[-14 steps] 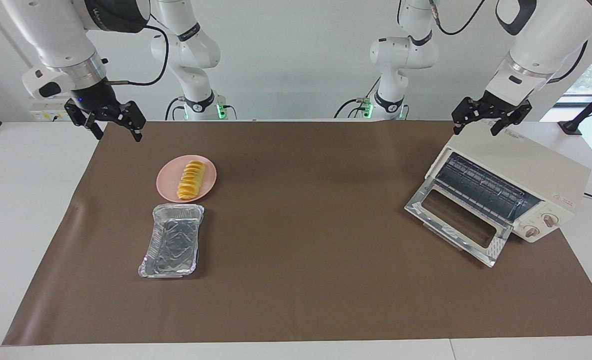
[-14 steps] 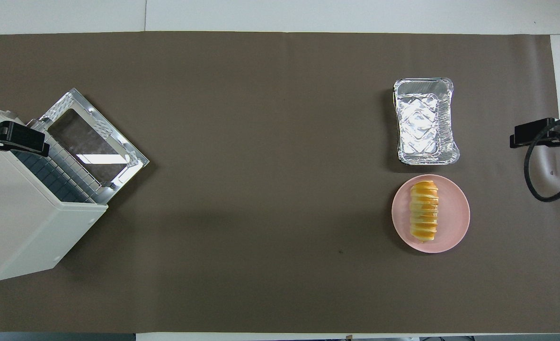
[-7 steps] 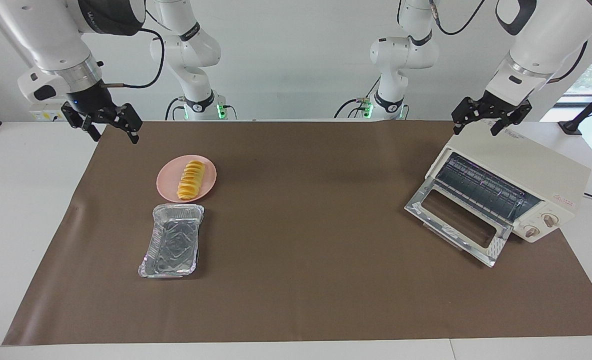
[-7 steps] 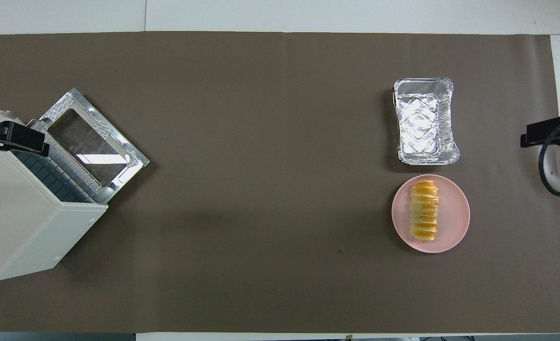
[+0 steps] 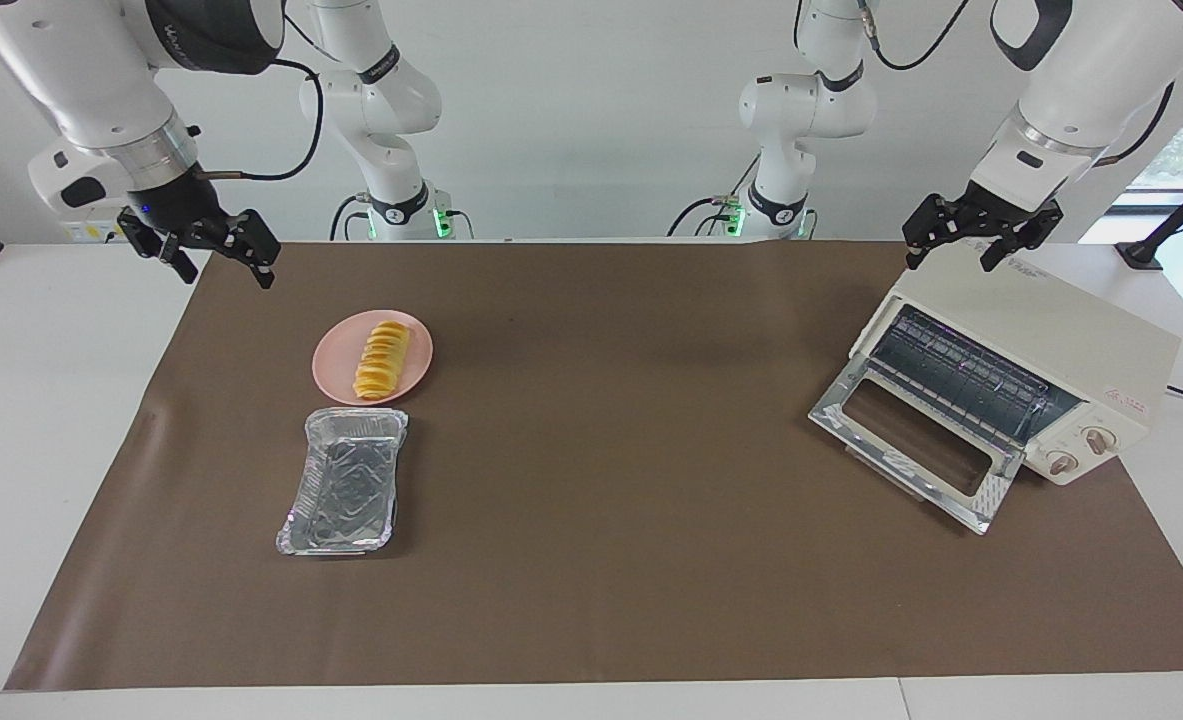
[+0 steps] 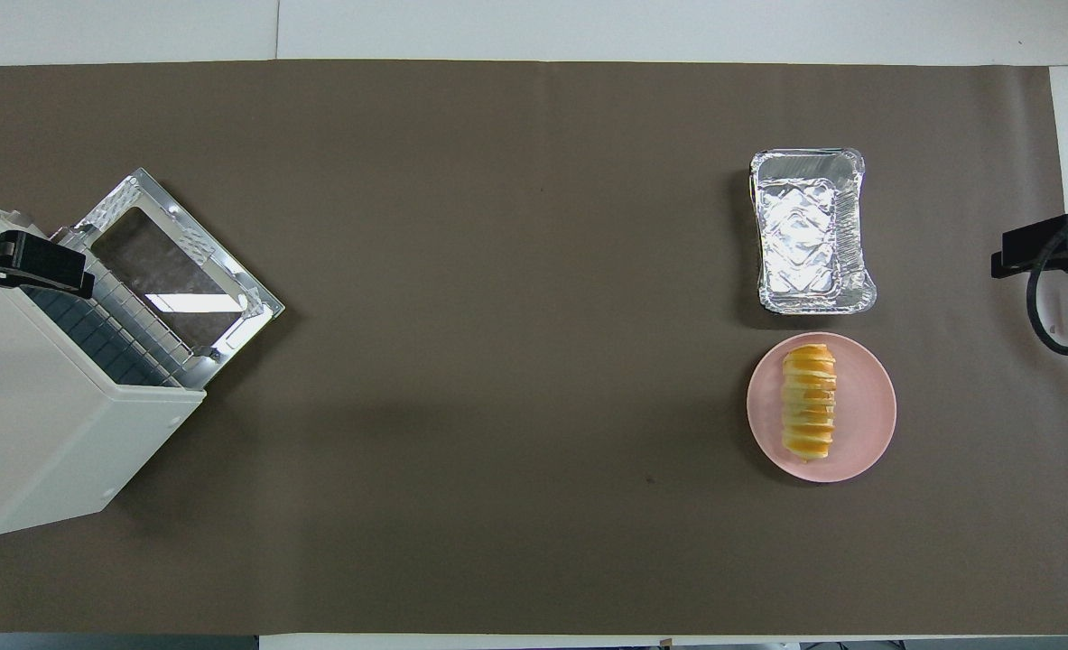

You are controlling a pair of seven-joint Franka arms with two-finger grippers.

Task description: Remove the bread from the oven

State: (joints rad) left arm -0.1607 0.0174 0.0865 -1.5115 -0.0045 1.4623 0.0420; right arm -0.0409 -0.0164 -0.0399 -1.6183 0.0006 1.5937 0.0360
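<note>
Facing view. The bread lies on a round pink plate toward the right arm's end of the desk; it is out of the oven and well apart from it. Just beside the plate, farther from the robots, sits a silver foil tray, empty. The oven stands at the left arm's end, turned at an angle, its glass door dropped fully open onto the brown mat. Wire rack bare; two knobs visible on its front panel. Left hand hangs over the oven's top corner nearest the robots, fingers spread wide, holding nothing. Right hand hangs over the mat's edge, at the right arm's end, fingers spread wide, also holding nothing. Neither hand touches anything.

Overhead view. Bread lies lengthwise along the middle of the plate, ridged segments up. Foil tray is close to the plate, apart by a thin gap. Oven shows its cream top, and its open door points toward the desk's middle. Left hand shows as a dark bar over the oven's top edge. Right hand shows at the frame's edge over the mat's border; a black cable loops beside it.
</note>
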